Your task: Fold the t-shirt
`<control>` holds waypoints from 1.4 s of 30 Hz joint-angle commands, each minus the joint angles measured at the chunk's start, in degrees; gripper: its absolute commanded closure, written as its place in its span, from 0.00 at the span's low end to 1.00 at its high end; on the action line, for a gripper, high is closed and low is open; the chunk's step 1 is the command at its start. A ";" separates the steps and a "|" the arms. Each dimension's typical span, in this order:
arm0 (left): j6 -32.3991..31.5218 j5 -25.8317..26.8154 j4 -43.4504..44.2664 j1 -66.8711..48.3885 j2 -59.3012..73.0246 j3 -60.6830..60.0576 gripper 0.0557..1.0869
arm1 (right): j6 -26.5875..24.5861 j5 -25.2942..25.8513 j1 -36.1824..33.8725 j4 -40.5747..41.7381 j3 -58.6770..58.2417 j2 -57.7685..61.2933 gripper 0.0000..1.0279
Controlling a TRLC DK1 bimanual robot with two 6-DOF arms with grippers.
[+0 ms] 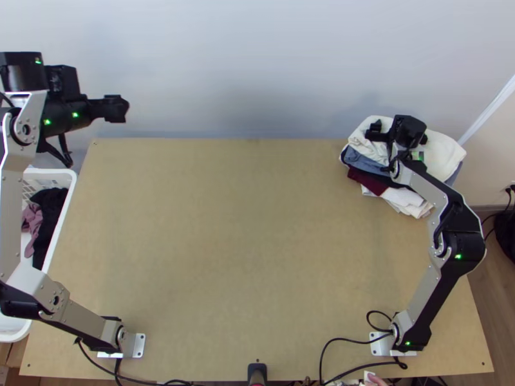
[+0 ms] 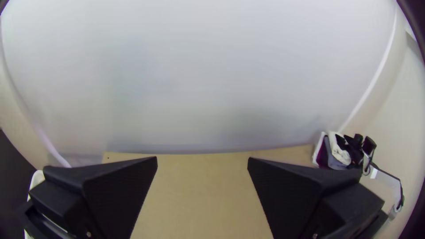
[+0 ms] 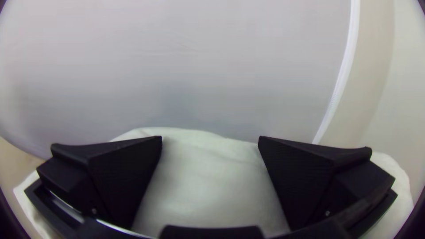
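T-shirt [image 1: 444,154] first, then, and the best candidate is the white garment on top of the stack of clothes [image 1: 368,180] at the table's [image 1: 244,244] far right corner; I can't be certain that's the one! It looks folded into a thick pad, so the folding may well be finished, with only a clean getaway to come.

Right gripper [image 3: 210,139] is at the pile, its two black fingers spread wide over the white cloth, nothing pinched between them. Left gripper [image 2: 202,158] is up by the far left corner, fingers parted, empty, near the white basket [image 1: 51,172] and its dark clothes [image 1: 48,212].

Now, the danger! A fingertip catching the soft top layer on the way out could drag the fold open, or pull the whole garment askew. Press down instead, and this uneven stack, with dark red and white edges poking out beneath, might lean and slither. It's hard by the corner, too, so a sideways nudge could tip clothes off.

And the lie of it: the long axis seems to run roughly along the table's far edge, left to right, under the gripper. Which way the neck points, I cannot tell from here
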 commanded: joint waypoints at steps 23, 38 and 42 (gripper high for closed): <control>0.24 -29.66 33.54 -0.39 -15.53 -16.12 0.04 | 1.04 1.89 -3.76 -13.56 8.32 -37.69 0.04; 7.18 -29.93 82.67 3.13 -56.05 -78.96 0.04 | 3.68 -12.43 -2.09 8.58 -31.85 -73.73 0.04; 7.97 -29.84 86.10 3.04 -64.84 -92.59 0.04 | 4.74 -12.34 -0.51 9.64 -44.94 -82.16 0.04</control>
